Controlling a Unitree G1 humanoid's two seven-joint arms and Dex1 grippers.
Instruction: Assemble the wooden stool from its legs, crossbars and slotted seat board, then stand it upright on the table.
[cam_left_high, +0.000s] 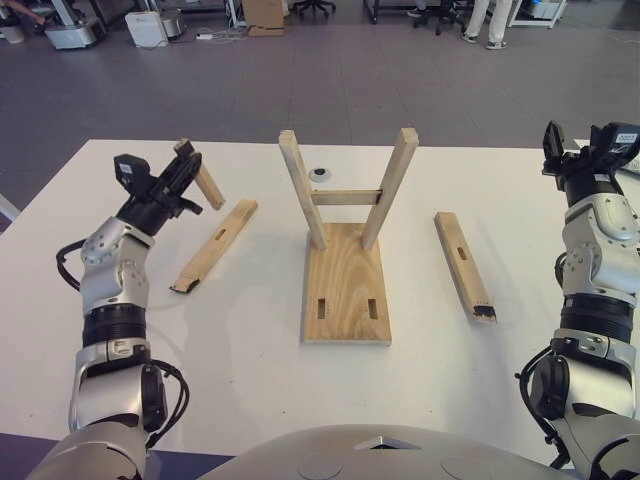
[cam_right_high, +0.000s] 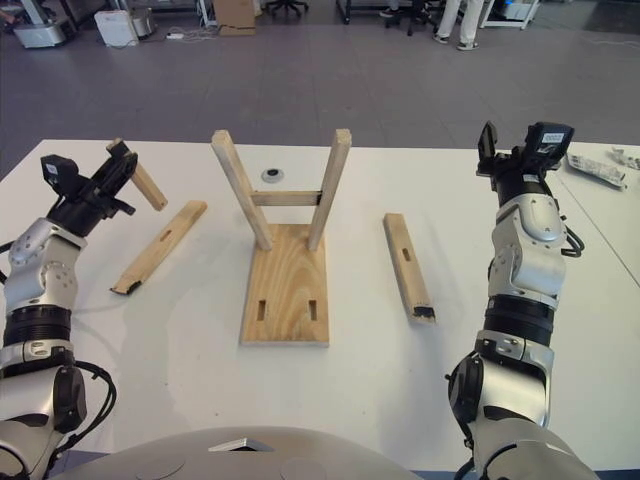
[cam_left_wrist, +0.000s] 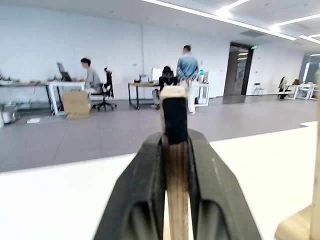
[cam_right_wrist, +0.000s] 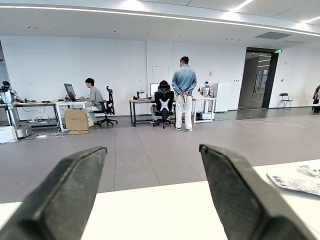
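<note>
The slotted seat board (cam_left_high: 346, 283) lies flat mid-table with two legs (cam_left_high: 302, 190) standing up from its far end, joined by a crossbar (cam_left_high: 345, 197). Two empty slots show near its front end. A loose leg (cam_left_high: 216, 245) lies to its left and another loose leg (cam_left_high: 464, 265) to its right. My left gripper (cam_left_high: 186, 165) is raised over the table's far left, shut on a short wooden crossbar (cam_left_high: 207, 183); in the left wrist view that crossbar (cam_left_wrist: 175, 165) sits clamped between the fingers. My right gripper (cam_right_high: 503, 144) hangs open at the far right edge, holding nothing.
A small round dark fitting (cam_left_high: 319, 174) sits on the table behind the standing legs. Papers (cam_right_high: 600, 166) lie on a neighbouring table at the right. The white table (cam_left_high: 240, 370) has bare surface in front of the board.
</note>
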